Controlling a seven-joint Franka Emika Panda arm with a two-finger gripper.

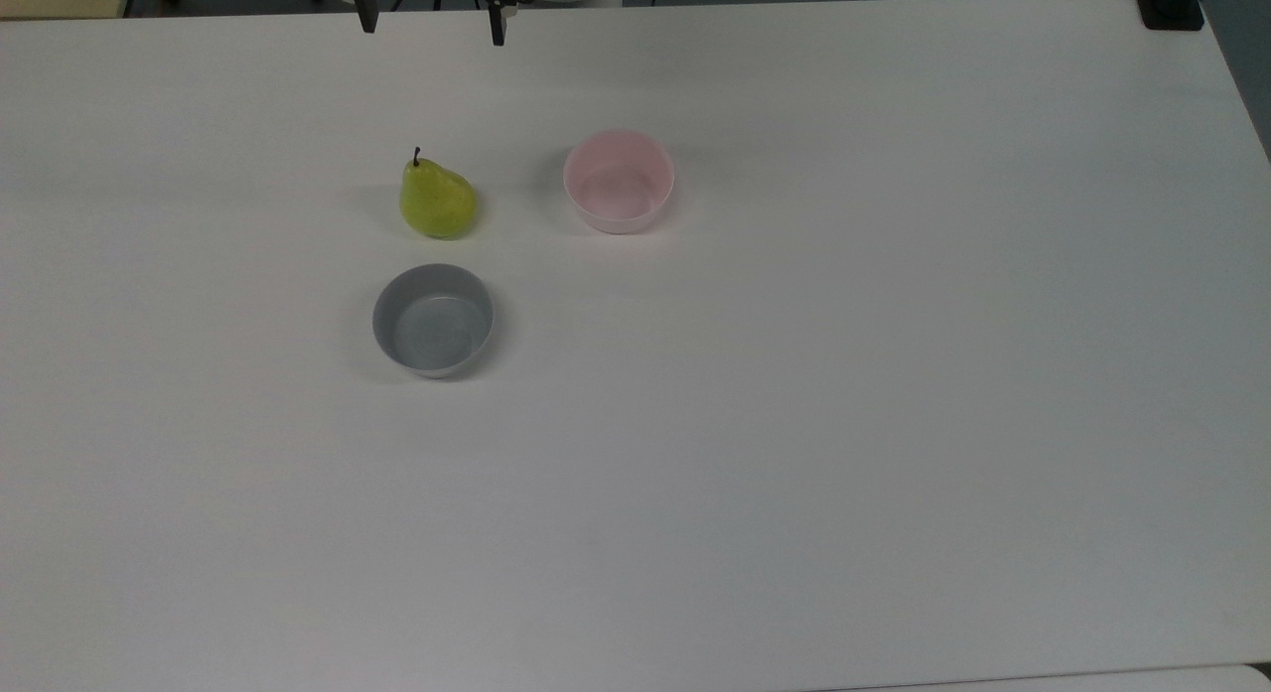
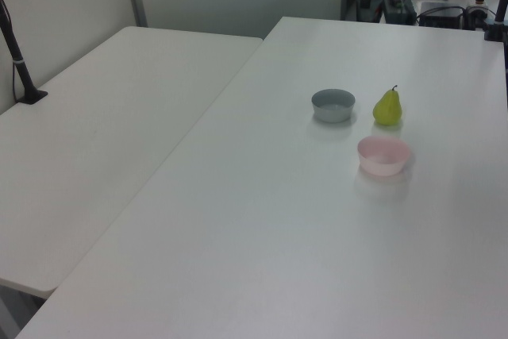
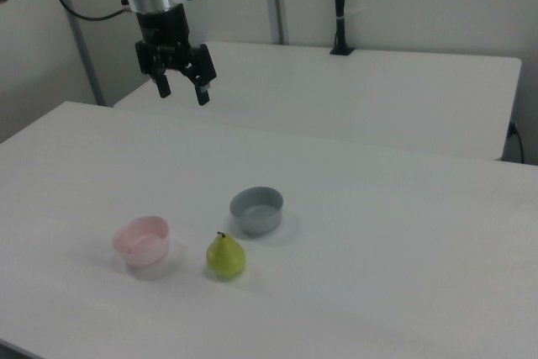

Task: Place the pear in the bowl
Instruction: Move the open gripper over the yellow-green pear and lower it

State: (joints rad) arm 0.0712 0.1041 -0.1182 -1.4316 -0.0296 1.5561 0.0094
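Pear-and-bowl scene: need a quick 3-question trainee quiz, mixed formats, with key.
1. True or false: the pear already lies inside the pink bowl.
2. Multiple choice: in the top view, the grey bowl sits (A) below the pear, (B) right of the pink bowl, (C) touching the pear.
3. Fill in: the pincer hangs above the table with its fingers ____.

Key: 1 false; 2 A; 3 open.

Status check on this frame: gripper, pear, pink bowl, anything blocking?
Gripper open, high above the table, holding nothing. Pear upright on the table, untouched. Pink bowl empty, apart from pear. Grey bowl nearby, not between them.
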